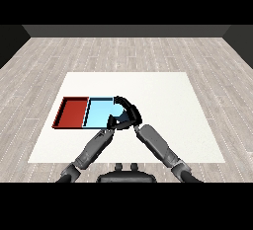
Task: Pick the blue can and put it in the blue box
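Both grey forearms rise from the lower corners across the white table [163, 91], which stands on a pale wood-plank floor [126, 51] under a dark back wall, and they meet at the near right corner of the light blue tray [96, 113] lying beside the red tray [71, 112]. Right hand [129, 109] arches over that corner with curled fingers. The left hand [114, 122] is bunched beneath it, its fingers unreadable, and the blue can cannot be made out.
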